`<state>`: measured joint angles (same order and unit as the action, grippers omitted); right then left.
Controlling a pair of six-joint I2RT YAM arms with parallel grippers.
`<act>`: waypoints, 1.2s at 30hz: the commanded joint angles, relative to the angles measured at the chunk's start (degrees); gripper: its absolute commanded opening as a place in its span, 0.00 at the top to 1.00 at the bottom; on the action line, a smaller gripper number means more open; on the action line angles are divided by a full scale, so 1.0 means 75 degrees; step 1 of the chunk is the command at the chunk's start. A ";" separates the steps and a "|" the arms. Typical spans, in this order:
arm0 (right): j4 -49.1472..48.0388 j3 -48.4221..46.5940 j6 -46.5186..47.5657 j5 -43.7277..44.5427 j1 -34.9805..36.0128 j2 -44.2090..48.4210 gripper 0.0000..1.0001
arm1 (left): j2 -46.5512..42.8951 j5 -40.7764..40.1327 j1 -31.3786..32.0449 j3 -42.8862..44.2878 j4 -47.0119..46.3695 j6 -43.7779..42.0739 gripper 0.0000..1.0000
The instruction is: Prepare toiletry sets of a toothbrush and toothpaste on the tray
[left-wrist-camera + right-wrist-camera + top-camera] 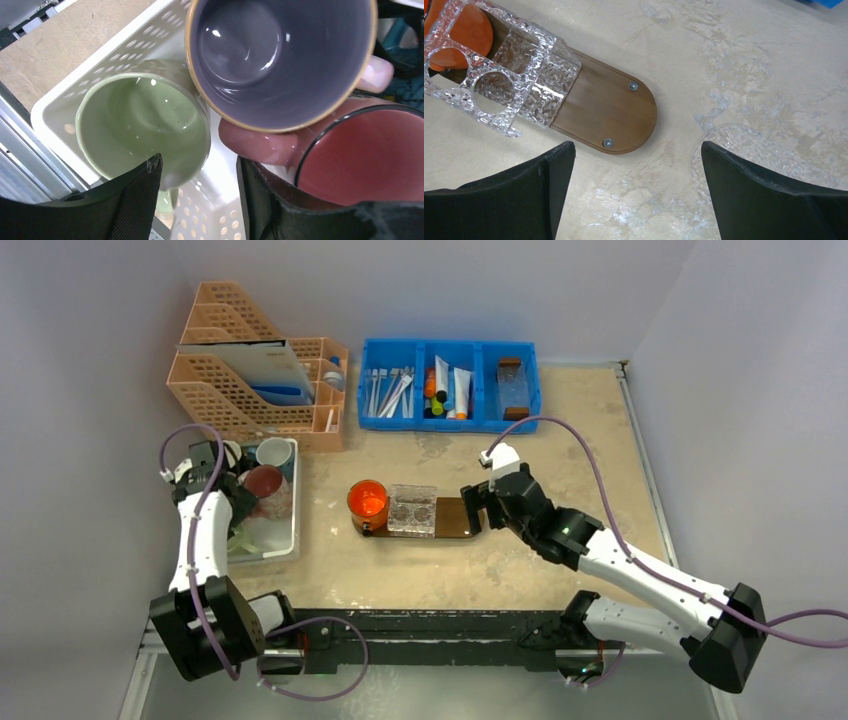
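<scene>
The dark brown wooden tray [457, 519] lies mid-table with an orange cup [367, 500] and a clear textured holder [412, 509] on it. In the right wrist view its bare rounded end [609, 107] shows two pale screws. My right gripper [478, 502] is open and empty, just off the tray's right end [636, 175]. Toothbrushes [392, 390] and tubes [453, 390] lie in the blue bin [450, 422] at the back. My left gripper [232, 480] is open over the mugs in the white basket [197, 200].
The white basket [293, 530] at the left holds a green mug [142, 122], a purple mug [280, 55] and a red mug [365, 155]. Peach file organisers [250, 380] stand at the back left. A faint round mark on the table top shows beside the right fingers.
</scene>
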<state>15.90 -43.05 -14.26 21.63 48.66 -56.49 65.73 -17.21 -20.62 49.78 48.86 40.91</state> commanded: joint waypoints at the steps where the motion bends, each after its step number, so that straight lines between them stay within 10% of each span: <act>1: -0.0168 0.0014 0.0202 0.0315 -0.0038 0.0150 0.01 | 0.0275 0.0041 -0.0219 -0.0282 -0.0562 0.0149 0.47; 14: 0.0089 -0.0257 0.0260 0.0275 -0.0032 -0.0197 0.01 | 0.0367 0.0101 -0.0274 -0.0951 -0.0805 0.0653 0.61; 22: 0.0095 -0.0208 0.0215 0.0188 -0.0040 -0.0183 0.01 | -0.0118 -0.0110 -0.0274 -0.0576 0.0023 0.0622 0.99; 36: 0.0181 -0.0335 0.0178 0.0024 -0.0032 -0.0248 0.01 | -0.0290 -0.0487 -0.0256 0.1025 0.1804 0.0460 1.00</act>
<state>16.67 -42.96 -13.04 21.52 48.66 -58.48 65.32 -17.15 -22.11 52.90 56.77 45.23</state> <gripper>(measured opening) 0.987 0.063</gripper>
